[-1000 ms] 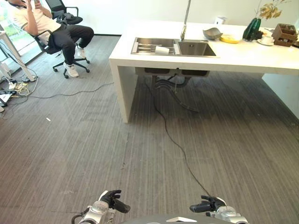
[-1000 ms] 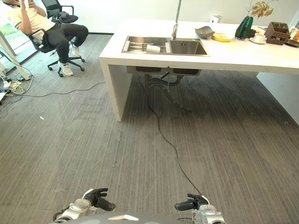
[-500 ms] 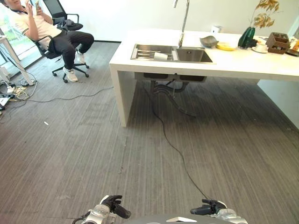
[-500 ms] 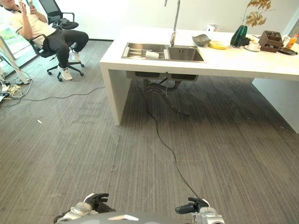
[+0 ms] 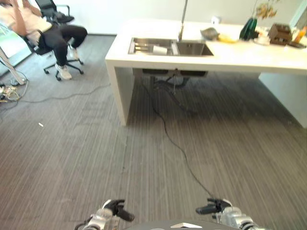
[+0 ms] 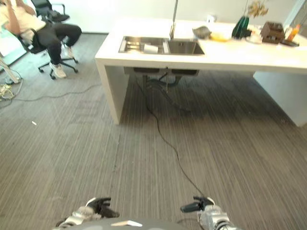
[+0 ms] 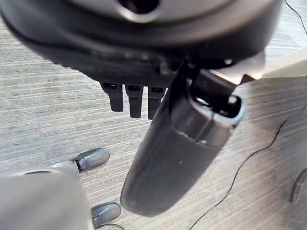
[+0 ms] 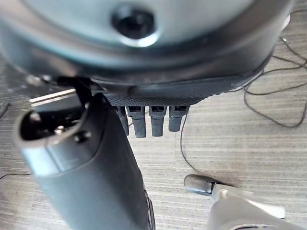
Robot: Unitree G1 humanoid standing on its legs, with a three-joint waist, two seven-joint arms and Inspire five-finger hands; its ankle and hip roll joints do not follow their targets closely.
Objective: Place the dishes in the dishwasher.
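white cup (image 5: 159, 49) in sink (image 5: 144, 46), grey bowl (image 5: 209, 33) on counter (image 5: 249, 55)

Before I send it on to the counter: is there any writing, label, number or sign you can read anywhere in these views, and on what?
None that can be read.
White counter, sink and the white cup lying in it: no print to be seen.
Green vase, brown box and orange bottle on the far end: too small and blurred to tell.
Left hand and right hand: plain dark covers, no marking.
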